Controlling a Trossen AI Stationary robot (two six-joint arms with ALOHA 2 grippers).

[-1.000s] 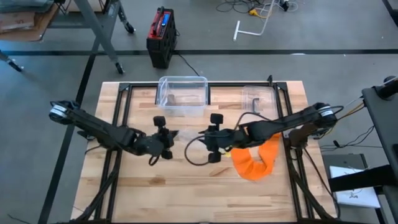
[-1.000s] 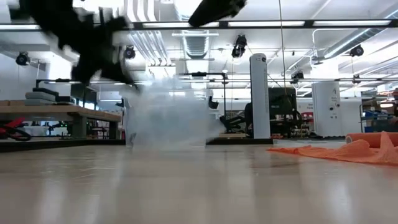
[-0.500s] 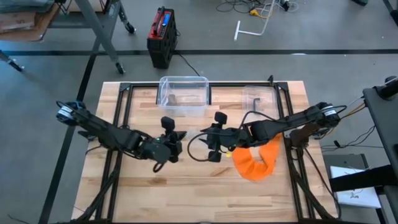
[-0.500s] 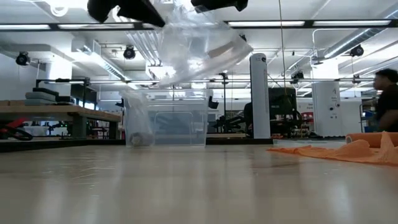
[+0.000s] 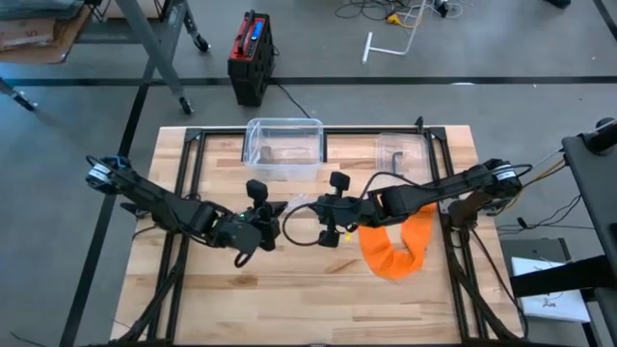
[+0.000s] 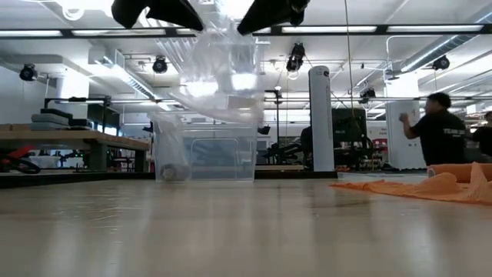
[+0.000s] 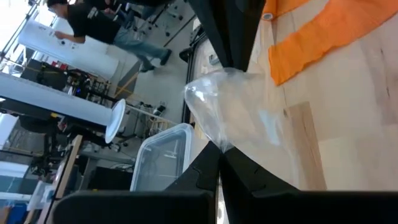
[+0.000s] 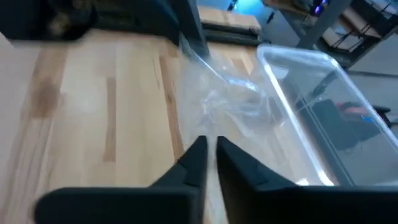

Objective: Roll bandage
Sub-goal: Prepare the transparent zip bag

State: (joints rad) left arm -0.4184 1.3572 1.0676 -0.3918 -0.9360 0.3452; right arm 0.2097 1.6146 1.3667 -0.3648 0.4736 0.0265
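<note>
Grippers left (image 5: 268, 227) and right (image 5: 318, 205) both pinch a crumpled clear plastic bag (image 5: 292, 205) mid-air above table centre. Unrolled orange bandage (image 5: 397, 250) lies right of them, loose; rolling appears not yet begun.

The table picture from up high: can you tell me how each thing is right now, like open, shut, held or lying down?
Clear plastic bag: held up off the table between both claws.
Left claw: shut on the bag.
Right claw: shut on the bag's other side.
Orange bandage: unrolled, lying loosely bunched on the table.
Clear bin: standing upright, no lid on it.
</note>
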